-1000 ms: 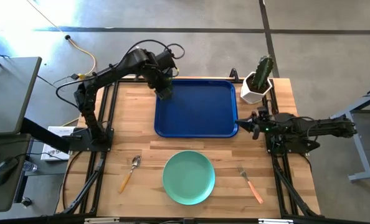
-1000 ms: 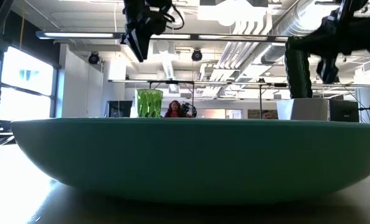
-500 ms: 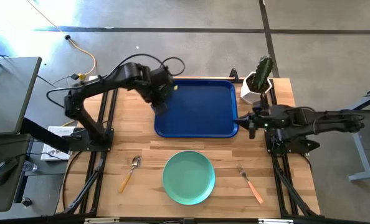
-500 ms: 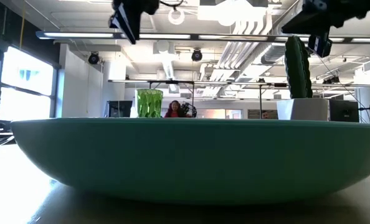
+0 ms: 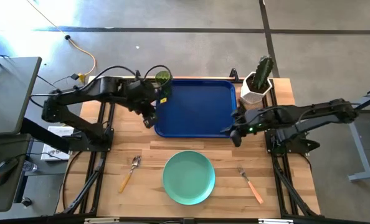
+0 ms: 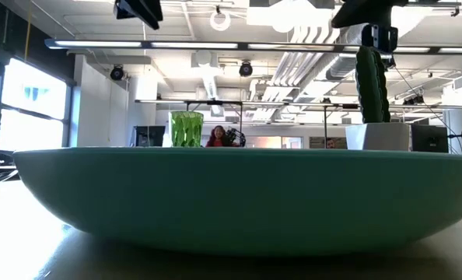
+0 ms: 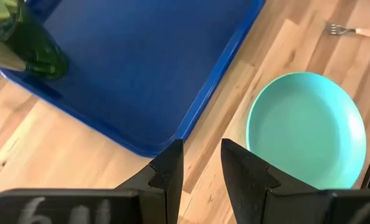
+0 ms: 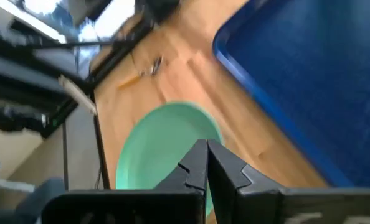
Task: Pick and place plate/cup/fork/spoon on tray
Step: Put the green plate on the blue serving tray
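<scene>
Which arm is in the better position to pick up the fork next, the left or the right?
Probably the right. Its end effector hangs by the tray's right front corner, on the fork's side of the table. The left end effector sits at the tray's left edge, with the plate between it and the fork.

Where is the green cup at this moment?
In the high view, the cup stands on the tray, in its far left corner, just beyond the left pincer.

Wooden table [image 5: 141, 149], tray [image 5: 197, 118] (blue), plate [image 5: 189, 177], spoon [image 5: 129, 172], fork [image 5: 250, 183], cactus pot [image 5: 255, 89]
</scene>
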Controlling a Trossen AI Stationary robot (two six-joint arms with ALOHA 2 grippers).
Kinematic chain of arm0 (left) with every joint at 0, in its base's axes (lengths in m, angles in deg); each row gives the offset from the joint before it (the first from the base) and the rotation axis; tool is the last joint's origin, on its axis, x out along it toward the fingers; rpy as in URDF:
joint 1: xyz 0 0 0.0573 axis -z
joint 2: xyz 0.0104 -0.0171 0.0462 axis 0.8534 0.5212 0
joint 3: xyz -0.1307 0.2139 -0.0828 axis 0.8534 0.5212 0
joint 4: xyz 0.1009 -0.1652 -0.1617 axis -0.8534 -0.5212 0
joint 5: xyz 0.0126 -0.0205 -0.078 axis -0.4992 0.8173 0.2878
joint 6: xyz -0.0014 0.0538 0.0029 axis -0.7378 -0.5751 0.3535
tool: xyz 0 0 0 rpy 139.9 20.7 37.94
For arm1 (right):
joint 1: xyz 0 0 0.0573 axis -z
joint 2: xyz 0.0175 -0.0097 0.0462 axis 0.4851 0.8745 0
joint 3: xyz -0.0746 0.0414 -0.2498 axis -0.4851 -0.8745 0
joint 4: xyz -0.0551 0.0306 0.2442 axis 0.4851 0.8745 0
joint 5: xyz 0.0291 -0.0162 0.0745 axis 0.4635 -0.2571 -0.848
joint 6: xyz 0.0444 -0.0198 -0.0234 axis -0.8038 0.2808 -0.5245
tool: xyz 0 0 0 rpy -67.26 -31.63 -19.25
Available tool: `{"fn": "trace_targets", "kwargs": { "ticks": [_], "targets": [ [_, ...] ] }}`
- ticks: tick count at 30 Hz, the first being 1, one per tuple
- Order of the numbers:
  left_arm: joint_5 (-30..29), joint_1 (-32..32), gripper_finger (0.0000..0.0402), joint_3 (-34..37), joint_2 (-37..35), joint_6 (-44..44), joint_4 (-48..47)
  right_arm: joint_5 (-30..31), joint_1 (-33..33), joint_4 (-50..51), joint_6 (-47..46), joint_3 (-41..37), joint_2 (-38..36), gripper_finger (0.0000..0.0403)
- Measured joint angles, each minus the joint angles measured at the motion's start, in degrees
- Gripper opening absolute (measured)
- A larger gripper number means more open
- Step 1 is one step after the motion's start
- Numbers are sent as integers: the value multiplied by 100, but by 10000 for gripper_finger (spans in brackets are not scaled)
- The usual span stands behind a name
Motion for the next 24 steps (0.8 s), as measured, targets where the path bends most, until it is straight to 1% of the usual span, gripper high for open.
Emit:
{"fn": "trace_targets", "kwargs": {
  "ticks": [5, 14, 17, 24],
  "targets": [
    [-265, 349, 99, 66, -172, 93, 71, -83, -256, 208, -7, 391, 742, 0],
    [-287, 950, 99, 66, -248, 198, 72, -353, -587, 248, -31, 790, 1974, 0],
    [-289, 1070, 99, 66, -248, 202, 72, -380, -673, 253, -50, 879, 2363, 0],
    [-411, 1243, 99, 65, -243, 310, 111, -548, -716, 236, -520, 900, 2998, 3]
  ]
}}
